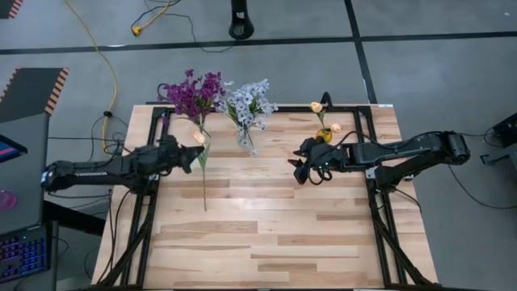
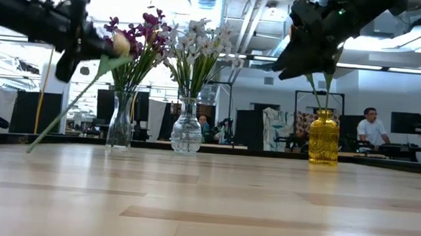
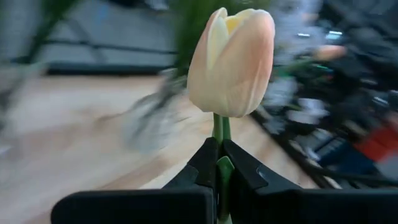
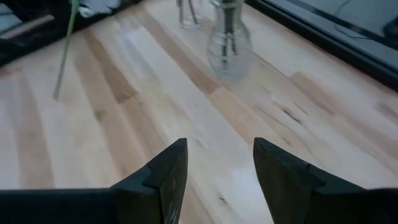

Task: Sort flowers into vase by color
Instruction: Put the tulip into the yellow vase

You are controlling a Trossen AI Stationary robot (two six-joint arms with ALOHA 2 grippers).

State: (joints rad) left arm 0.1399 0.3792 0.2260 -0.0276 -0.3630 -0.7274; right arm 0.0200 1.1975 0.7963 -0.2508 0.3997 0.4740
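A peach-cream tulip bud [image 3: 231,59], smooth and waxy with overlapping petals, stands just above the left claw [image 3: 219,163], whose dark wedge-shaped fingers are clamped together on its green stem. In the high view that stem [image 1: 203,178] slants down from the claw over the pale planked wooden bench [image 1: 266,242], its lower end close to the boards; whether it touches them cannot be told.

Behind it stand three vases in a row. A tall clear glass vase [image 2: 120,124] holds the deep purple clusters [image 1: 192,93]. A rounder clear glass vase [image 2: 186,135] holds the pale blue-white clusters [image 1: 249,101]. A ribbed amber-yellow vase [image 2: 323,137] holds two peach buds [image 1: 325,117]; in the low view the right arm hides their heads.

The right claw [image 4: 214,163] hovers above the bench near the yellow vase, fingers apart and empty.

Everything beyond the tulip in the left wrist view is blurred.
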